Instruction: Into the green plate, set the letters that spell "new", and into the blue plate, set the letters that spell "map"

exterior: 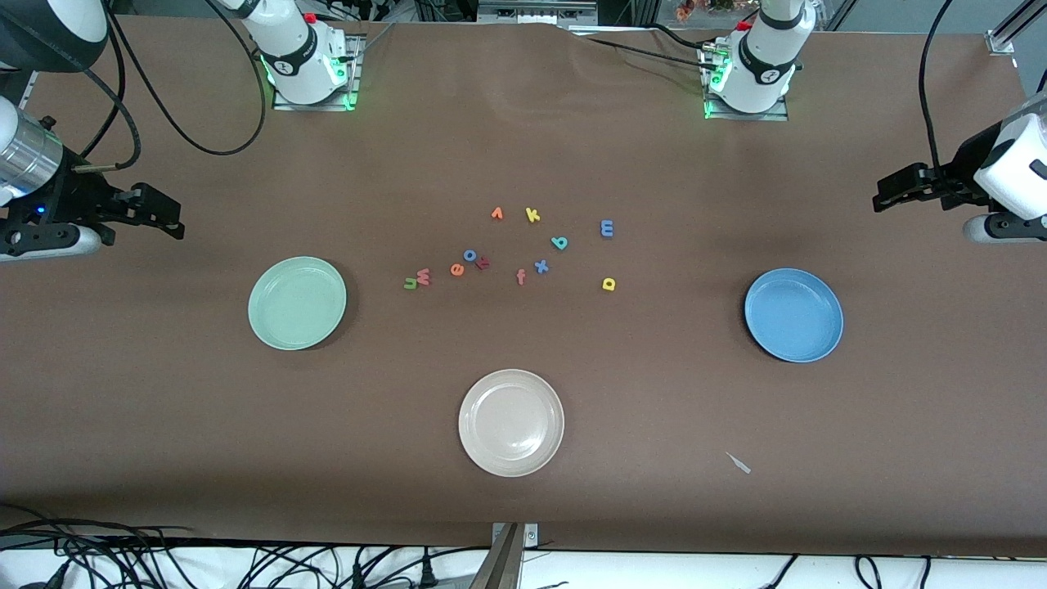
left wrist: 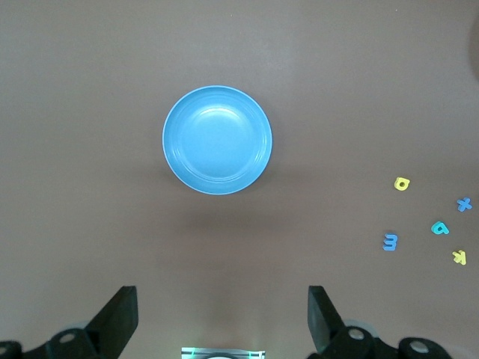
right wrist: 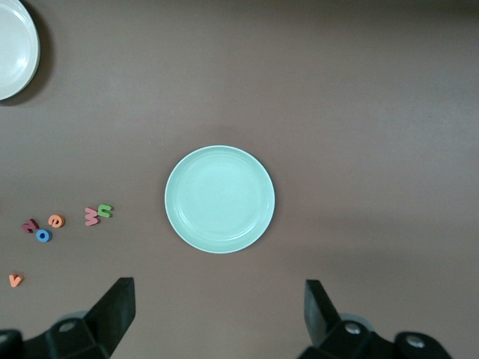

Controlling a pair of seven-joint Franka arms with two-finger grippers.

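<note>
The green plate [exterior: 297,303] [right wrist: 220,199] lies empty toward the right arm's end. The blue plate [exterior: 793,315] [left wrist: 217,140] lies empty toward the left arm's end. Between them the letters are scattered: green n [exterior: 411,283] [right wrist: 105,211] touching red-pink w [exterior: 424,277] [right wrist: 91,216], orange e [exterior: 457,269] [right wrist: 56,221], blue m [exterior: 607,228] [left wrist: 389,241], teal a [exterior: 559,242] [left wrist: 440,228], yellow p [exterior: 608,284] [left wrist: 403,183]. My right gripper [exterior: 173,219] [right wrist: 219,314] hangs open and empty over the table's right-arm end. My left gripper [exterior: 878,196] [left wrist: 222,314] hangs open and empty over the left-arm end.
A beige plate [exterior: 511,422] [right wrist: 11,48] sits nearest the front camera. Other letters lie among the task ones: blue o [exterior: 470,254], a red letter [exterior: 483,263], salmon f [exterior: 521,277], blue x [exterior: 541,266], yellow k [exterior: 532,215], orange v [exterior: 496,213]. A white scrap [exterior: 739,463] lies near the front edge.
</note>
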